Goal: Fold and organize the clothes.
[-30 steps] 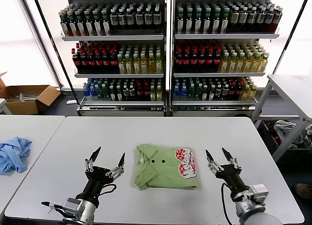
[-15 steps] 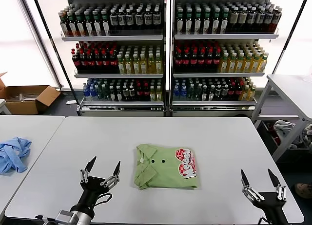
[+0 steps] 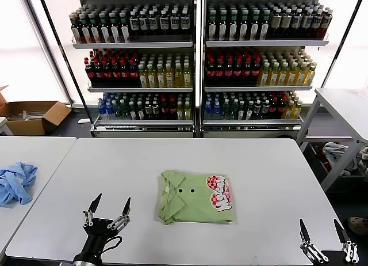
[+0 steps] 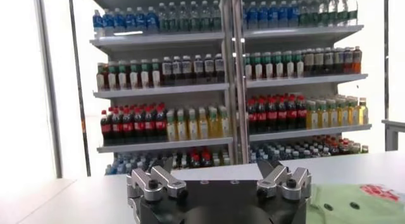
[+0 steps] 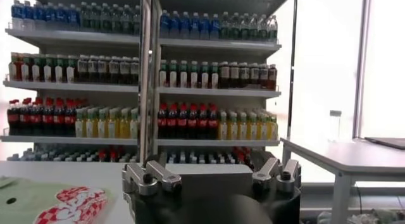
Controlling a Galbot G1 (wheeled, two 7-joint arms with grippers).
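A tall shelf rack (image 3: pixel 198 59) packed with rows of bottles stands behind the bench. The white bench (image 3: pixel 259 162) fills the foreground, with a second table (image 3: pixel 34 148) just beside its left edge and another table (image 3: pixel 345 102) off past its right edge. A cardboard box (image 3: pixel 31 115) sits on the floor beyond the left table. The folded green polo shirt (image 3: pixel 195 198) lies flat near the middle of the bench, collar toward the left, its red-and-white print toward the right, apart from both grippers. A crumpled blue garment (image 3: pixel 16 181) rests on the left table. The left gripper (image 3: pixel 107 208) hovers by the bench's near edge, left of the shirt, fingers spread and empty. The right gripper (image 3: pixel 322 234) is at the near right corner, fingers spread and empty too.
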